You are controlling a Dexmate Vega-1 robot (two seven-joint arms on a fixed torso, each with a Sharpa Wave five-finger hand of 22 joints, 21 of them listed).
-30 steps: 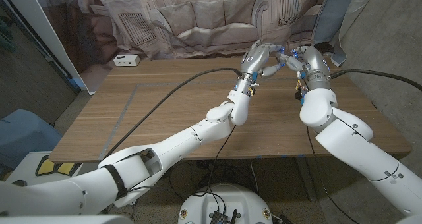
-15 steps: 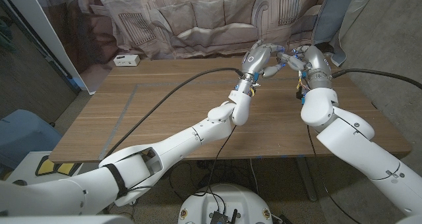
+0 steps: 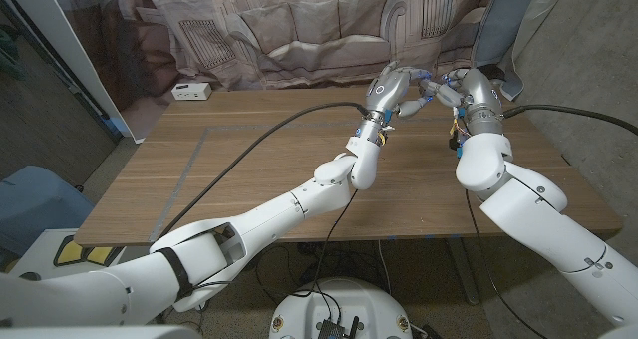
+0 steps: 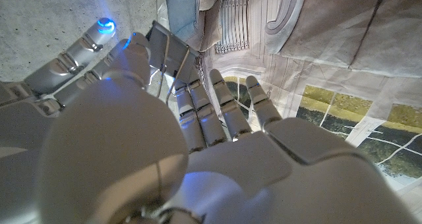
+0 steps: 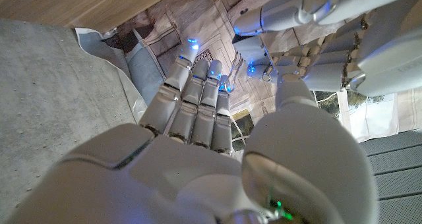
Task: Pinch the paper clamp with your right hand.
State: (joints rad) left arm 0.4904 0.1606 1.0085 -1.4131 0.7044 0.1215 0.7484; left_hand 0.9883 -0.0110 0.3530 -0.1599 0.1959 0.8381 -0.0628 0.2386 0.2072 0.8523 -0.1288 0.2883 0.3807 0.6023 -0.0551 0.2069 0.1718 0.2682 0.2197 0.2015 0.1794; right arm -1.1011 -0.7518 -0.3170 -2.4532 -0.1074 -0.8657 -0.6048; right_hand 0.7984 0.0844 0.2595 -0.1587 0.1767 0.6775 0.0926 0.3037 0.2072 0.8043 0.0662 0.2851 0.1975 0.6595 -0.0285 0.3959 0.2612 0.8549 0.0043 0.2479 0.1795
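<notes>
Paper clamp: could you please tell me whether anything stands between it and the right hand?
Nothing visible does: the left hand holds the paper clamp up, and the right hand reaches right up to it.

Robot lab or test bay. Wooden table [image 3: 249, 150] stands against a printed backdrop cloth [image 3: 299, 30]; bare concrete wall [image 3: 588, 40] at right. White power strip [image 3: 189, 91] at the table's far left corner.
</notes>
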